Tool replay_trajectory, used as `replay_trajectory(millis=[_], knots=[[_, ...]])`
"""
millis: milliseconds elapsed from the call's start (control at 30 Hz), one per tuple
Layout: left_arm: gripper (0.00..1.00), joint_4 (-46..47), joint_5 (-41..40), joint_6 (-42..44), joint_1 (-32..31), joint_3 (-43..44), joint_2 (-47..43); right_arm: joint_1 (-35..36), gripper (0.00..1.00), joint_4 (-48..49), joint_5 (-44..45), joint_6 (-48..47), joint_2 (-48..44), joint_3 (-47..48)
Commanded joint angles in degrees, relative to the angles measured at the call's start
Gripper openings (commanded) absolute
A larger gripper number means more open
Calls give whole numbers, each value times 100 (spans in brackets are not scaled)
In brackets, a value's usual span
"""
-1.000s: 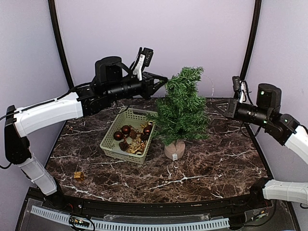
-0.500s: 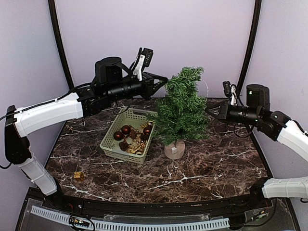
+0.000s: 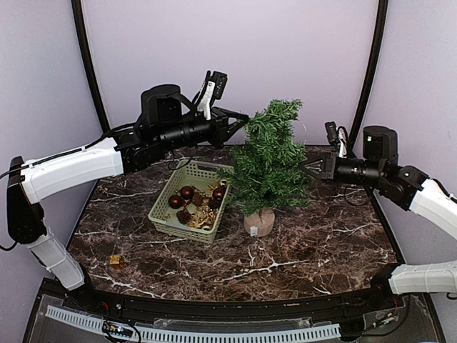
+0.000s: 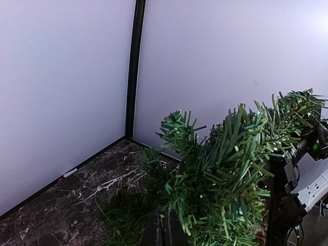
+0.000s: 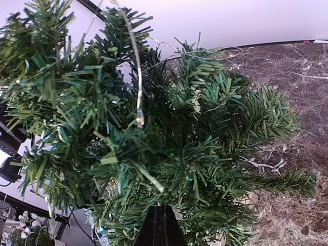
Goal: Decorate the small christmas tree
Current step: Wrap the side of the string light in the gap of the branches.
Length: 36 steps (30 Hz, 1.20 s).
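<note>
The small christmas tree [image 3: 271, 161] stands upright mid-table on its round tan base [image 3: 258, 223]. My left gripper [image 3: 246, 118] is shut with nothing visible in it, its tip among the upper left branches [image 4: 215, 174]; in the left wrist view the left gripper [image 4: 164, 218] has its fingers pressed together. My right gripper [image 3: 307, 163] pokes into the tree's right side. A thin light string [image 5: 136, 66] with a small bulb [image 5: 139, 121] drapes over the needles, and the right gripper [image 5: 161, 207] is shut on its end.
A pale green basket [image 3: 161, 207] left of the tree holds dark red baubles [image 3: 186, 193] and gold pieces. A small gold ornament [image 3: 116, 261] lies near the table's front left. Black frame posts and pale walls close in the back.
My right arm has swung left toward the tree, carrying the thin string with it, and its fingertips now reach the branches. The left arm has not moved.
</note>
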Motion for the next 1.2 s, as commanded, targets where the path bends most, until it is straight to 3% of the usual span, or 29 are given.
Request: replay_trajectory(millis=[0, 700, 1167], knots=[[0, 178, 49, 48, 16, -71, -258, 46, 0, 274, -10, 6, 250, -97], [0, 216, 45, 61, 34, -62, -238, 54, 0, 593, -25, -306, 921, -124], [2, 218, -34, 98, 52, -153, -396, 48, 29, -444, 761, -225, -279, -195]])
